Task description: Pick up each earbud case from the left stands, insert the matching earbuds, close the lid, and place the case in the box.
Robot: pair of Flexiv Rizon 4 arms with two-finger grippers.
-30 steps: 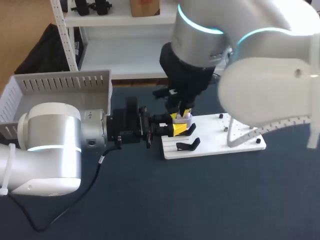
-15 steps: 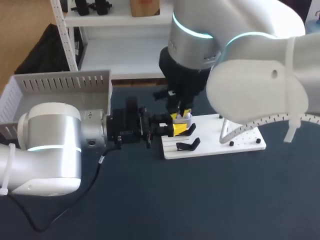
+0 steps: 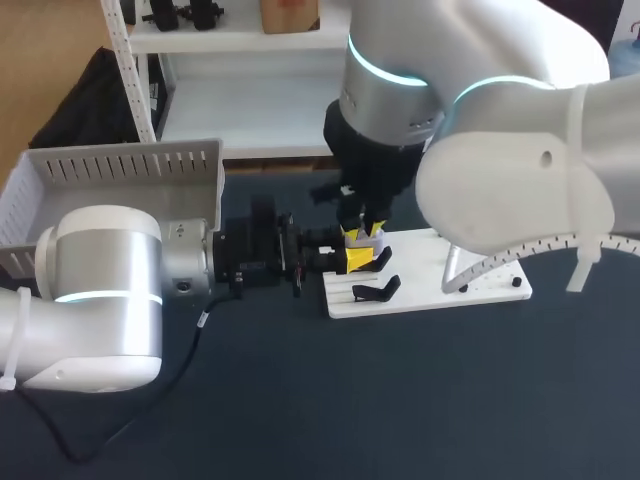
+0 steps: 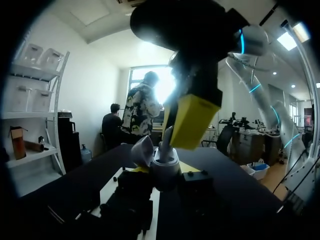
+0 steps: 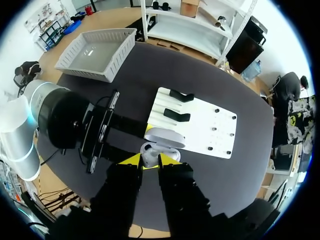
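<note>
left claw (image 3: 350, 258): clamped on open white plastic earbud case (image 5: 159, 141)
right claw (image 5: 150, 161): above case; grip, we cannot tell
handling: likely light, slick; hold body sides

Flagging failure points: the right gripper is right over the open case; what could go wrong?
Pressing down, the right gripper could twist the earbud case held by the left gripper. The open lid stands close beside the right gripper and could get knocked shut.
</note>
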